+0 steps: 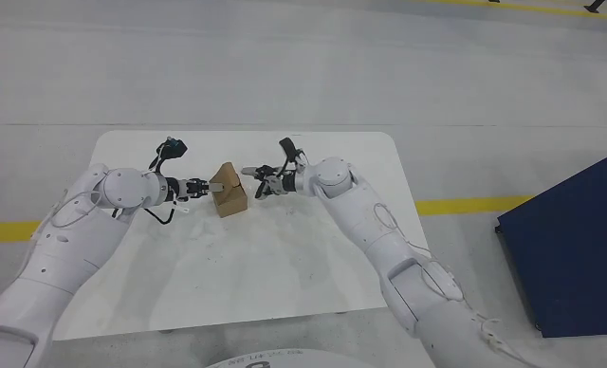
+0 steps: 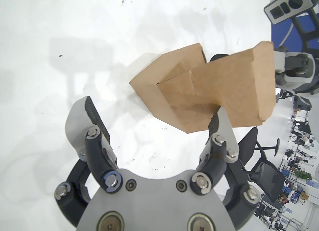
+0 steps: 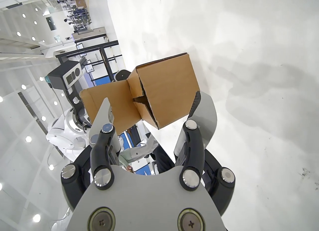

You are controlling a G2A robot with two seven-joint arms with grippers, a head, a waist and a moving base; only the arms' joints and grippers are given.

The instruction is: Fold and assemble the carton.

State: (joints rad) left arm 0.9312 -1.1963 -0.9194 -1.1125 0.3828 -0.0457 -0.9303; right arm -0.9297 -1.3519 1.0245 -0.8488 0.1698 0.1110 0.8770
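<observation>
Carton [image 1: 229, 189], centre frame, looks light, crease-prone (pinch a flap edge); left tool [image 2: 154, 104] and right tool [image 3: 152, 97] both spread wide.

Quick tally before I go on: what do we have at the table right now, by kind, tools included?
carton: 1
tools: 2 (left tool, right tool)
table: 1
Total: 4
</observation>
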